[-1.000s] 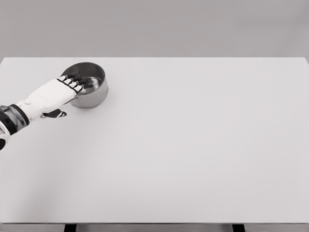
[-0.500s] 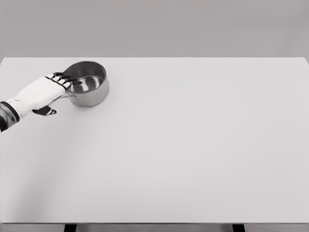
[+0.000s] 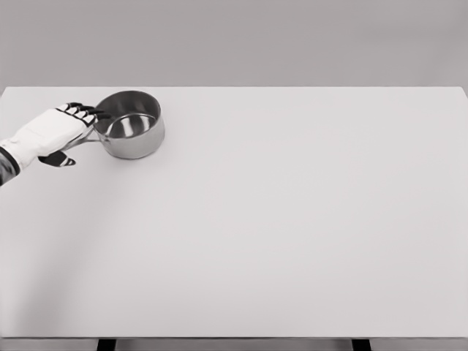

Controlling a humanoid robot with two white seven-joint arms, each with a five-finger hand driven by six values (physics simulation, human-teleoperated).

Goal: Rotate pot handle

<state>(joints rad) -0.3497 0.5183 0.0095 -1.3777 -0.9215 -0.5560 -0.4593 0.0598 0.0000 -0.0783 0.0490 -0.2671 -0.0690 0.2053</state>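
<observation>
A round steel pot (image 3: 132,125) stands upright on the white table (image 3: 278,219) at the far left. Only a short stub of its handle (image 3: 93,136) shows, pointing left from the pot's wall, and the rest runs under my left hand (image 3: 73,131). That hand lies flat above the handle with the fingers (image 3: 82,110) stretched toward the pot's left rim and the thumb (image 3: 58,159) hanging below. The hand is open and I see nothing gripped in it. The right arm is out of view.
The table's far edge runs just behind the pot and its left edge lies close to my left forearm. A plain grey wall stands behind. Two dark table legs show at the bottom edge.
My left hand has drawn back to the left, off the pot's opening and out past its left rim. The pot has hardly moved.
</observation>
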